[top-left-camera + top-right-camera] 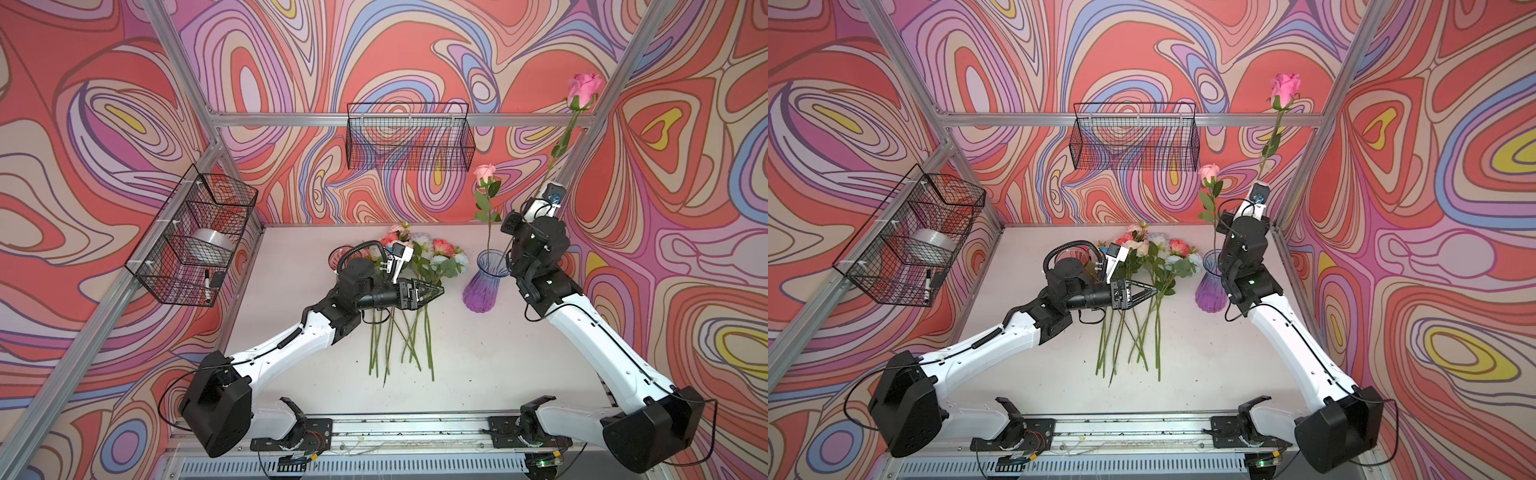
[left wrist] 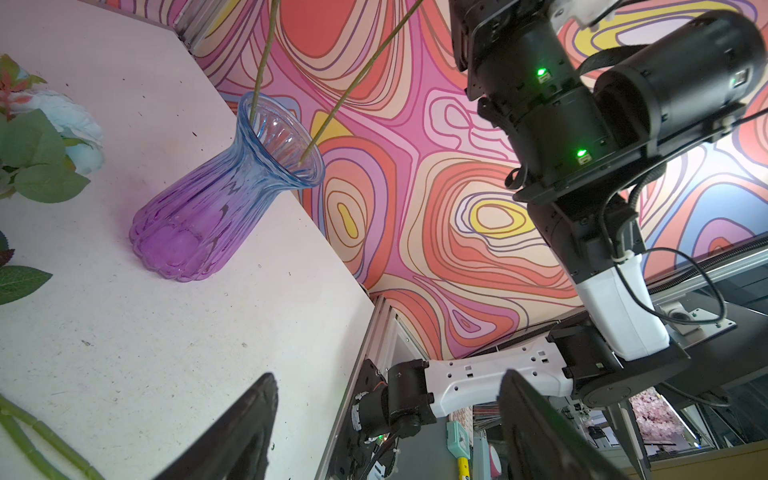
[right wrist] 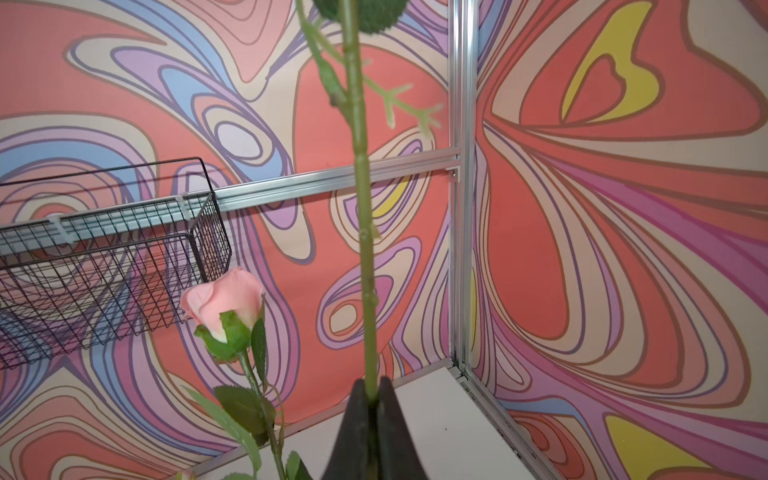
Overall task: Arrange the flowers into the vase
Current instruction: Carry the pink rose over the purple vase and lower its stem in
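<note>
Has one pale rose (image 1: 485, 171) in the vase (image 1: 484, 286), right of centre. Clamps a second rose (image 1: 585, 85), stem foot at the rim, tight in the right gripper (image 3: 372, 388). Holds the left gripper (image 1: 436, 291) wide, empty, over flowers (image 1: 441, 246) heaped mid-frame.

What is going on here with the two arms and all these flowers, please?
The robot is filling the purple glass vase with artificial roses. One peach-pink rose already stands in it. The right arm holds a taller pink rose upright, jaws shut on the stem, with the stem's lower end just at the vase's mouth. The left arm hovers with jaws open over the loose flowers lying on the white table, holding nothing.
</note>
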`<action>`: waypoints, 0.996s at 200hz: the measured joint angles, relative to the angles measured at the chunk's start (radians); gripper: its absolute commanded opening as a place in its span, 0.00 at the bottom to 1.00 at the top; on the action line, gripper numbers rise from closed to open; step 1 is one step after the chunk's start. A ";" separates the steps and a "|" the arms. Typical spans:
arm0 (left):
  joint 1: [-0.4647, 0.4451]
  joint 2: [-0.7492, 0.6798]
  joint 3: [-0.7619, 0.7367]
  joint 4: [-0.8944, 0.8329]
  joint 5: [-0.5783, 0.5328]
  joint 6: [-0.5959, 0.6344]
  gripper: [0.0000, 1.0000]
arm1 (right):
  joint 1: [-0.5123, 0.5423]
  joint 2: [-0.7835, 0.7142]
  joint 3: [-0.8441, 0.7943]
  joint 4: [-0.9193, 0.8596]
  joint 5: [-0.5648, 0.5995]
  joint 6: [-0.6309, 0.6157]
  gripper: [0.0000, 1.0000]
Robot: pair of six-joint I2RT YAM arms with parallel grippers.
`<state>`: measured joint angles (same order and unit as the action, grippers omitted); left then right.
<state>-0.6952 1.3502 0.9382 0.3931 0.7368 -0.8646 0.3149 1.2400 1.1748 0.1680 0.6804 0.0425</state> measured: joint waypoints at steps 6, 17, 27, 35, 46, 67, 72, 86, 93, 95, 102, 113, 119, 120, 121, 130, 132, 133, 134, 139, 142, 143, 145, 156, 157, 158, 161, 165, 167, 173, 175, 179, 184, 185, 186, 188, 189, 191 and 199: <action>0.000 0.000 0.000 0.000 0.000 0.000 0.83 | 0.000 0.000 -0.014 0.003 0.000 0.009 0.00; 0.000 0.000 0.000 0.000 0.000 0.000 0.83 | 0.000 0.000 -0.049 0.012 0.000 0.031 0.00; 0.000 0.000 0.000 0.000 0.000 0.000 0.83 | 0.000 0.000 -0.084 0.007 -0.003 0.055 0.00; 0.000 0.000 0.000 -0.001 0.000 0.003 0.83 | 0.000 0.001 -0.105 -0.005 -0.008 0.071 0.00; 0.000 0.000 0.000 -0.002 0.000 0.006 0.83 | 0.000 0.001 -0.130 -0.016 -0.012 0.095 0.01; -0.002 0.000 0.000 -0.002 0.000 0.008 0.84 | 0.000 0.000 -0.167 -0.024 -0.017 0.129 0.01; -0.002 0.000 0.000 -0.003 0.000 0.011 0.83 | 0.000 -0.002 -0.174 -0.029 -0.018 0.136 0.01; -0.005 0.000 0.000 -0.006 0.000 0.019 0.83 | 0.000 -0.004 -0.186 -0.048 -0.021 0.153 0.02; -0.006 0.000 0.000 -0.008 0.000 0.023 0.83 | 0.000 -0.008 -0.192 -0.061 -0.024 0.163 0.02; -0.005 0.000 0.000 -0.008 0.000 0.023 0.83 | 0.000 -0.008 -0.192 -0.061 -0.024 0.163 0.02; -0.005 0.000 0.000 -0.008 0.000 0.024 0.83 | 0.000 -0.014 -0.200 -0.071 -0.027 0.174 0.03; -0.006 0.000 0.000 -0.008 0.000 0.026 0.83 | 0.000 -0.026 -0.212 -0.081 -0.033 0.188 0.04; -0.006 0.000 0.000 -0.008 0.000 0.027 0.83 | 0.000 -0.033 -0.220 -0.089 -0.035 0.195 0.04; -0.005 0.000 0.000 -0.009 0.000 0.027 0.83 | 0.000 -0.034 -0.221 -0.090 -0.036 0.196 0.04; -0.005 0.000 0.000 -0.009 -0.001 0.027 0.83 | 0.000 -0.037 -0.225 -0.093 -0.039 0.199 0.04; -0.005 0.000 0.000 -0.012 -0.001 0.031 0.84 | 0.000 -0.045 -0.233 -0.101 -0.043 0.208 0.04; -0.005 0.000 0.000 -0.013 -0.001 0.032 0.83 | 0.000 -0.047 -0.235 -0.105 -0.044 0.211 0.04; -0.005 0.000 0.000 -0.013 -0.001 0.032 0.83 | 0.000 -0.048 -0.236 -0.107 -0.045 0.212 0.04; -0.005 0.000 0.000 -0.014 -0.001 0.032 0.84 | 0.000 -0.048 -0.237 -0.108 -0.045 0.213 0.04; -0.005 0.000 0.000 -0.016 -0.001 0.034 0.83 | 0.000 -0.051 -0.239 -0.114 -0.047 0.217 0.04; -0.005 0.000 0.000 -0.018 -0.001 0.034 0.84 | 0.000 -0.053 -0.241 -0.119 -0.049 0.222 0.05; -0.005 0.000 0.000 -0.018 -0.001 0.034 0.83 | 0.000 -0.053 -0.242 -0.121 -0.050 0.224 0.04; -0.005 0.000 0.000 -0.018 -0.001 0.034 0.83 | 0.000 -0.053 -0.243 -0.122 -0.050 0.226 0.04; -0.006 0.000 0.000 -0.023 -0.001 0.035 0.84 | 0.000 -0.054 -0.245 -0.137 -0.058 0.240 0.05; -0.006 0.000 0.000 -0.023 -0.001 0.035 0.84 | 0.000 -0.054 -0.245 -0.139 -0.060 0.241 0.05; -0.006 0.000 0.000 -0.023 -0.001 0.035 0.84 | 0.000 -0.054 -0.245 -0.139 -0.060 0.241 0.06; -0.006 0.000 0.001 -0.024 -0.001 0.035 0.84 | 0.000 -0.054 -0.246 -0.142 -0.062 0.245 0.06; -0.006 0.000 0.000 -0.026 -0.001 0.037 0.84 | 0.000 -0.054 -0.246 -0.148 -0.067 0.249 0.06; -0.006 0.000 0.001 -0.027 -0.001 0.038 0.84 | 0.000 -0.054 -0.246 -0.152 -0.070 0.253 0.06; -0.006 0.000 0.000 -0.031 -0.002 0.042 0.84 | 0.000 -0.054 -0.246 -0.159 -0.076 0.258 0.07; -0.006 0.000 0.001 -0.031 -0.002 0.042 0.84 | 0.000 -0.054 -0.246 -0.162 -0.077 0.260 0.07; -0.006 0.000 0.001 -0.032 -0.002 0.042 0.84 | 0.000 -0.054 -0.246 -0.166 -0.082 0.264 0.07; -0.006 0.000 0.001 -0.033 -0.002 0.043 0.83 | 0.000 -0.054 -0.246 -0.173 -0.087 0.267 0.08; -0.006 0.000 0.001 -0.033 -0.002 0.044 0.83 | 0.000 -0.054 -0.246 -0.173 -0.087 0.267 0.08; -0.006 0.000 0.000 -0.034 -0.003 0.044 0.83 | 0.000 -0.054 -0.246 -0.175 -0.087 0.267 0.08; -0.006 0.000 0.000 -0.034 -0.003 0.045 0.83 | 0.000 -0.054 -0.246 -0.180 -0.090 0.270 0.09; -0.006 0.000 0.001 -0.034 -0.003 0.045 0.83 | 0.000 -0.054 -0.246 -0.182 -0.090 0.270 0.09; -0.006 0.000 0.001 -0.034 -0.003 0.045 0.83 | 0.000 -0.054 -0.246 -0.184 -0.092 0.272 0.09; -0.006 0.000 0.001 -0.034 -0.003 0.045 0.84 | 0.000 -0.054 -0.246 -0.194 -0.097 0.277 0.10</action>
<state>-0.7017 1.3502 0.9390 0.3592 0.7341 -0.8192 0.3149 1.1858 0.9291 -0.0257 0.5835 0.3199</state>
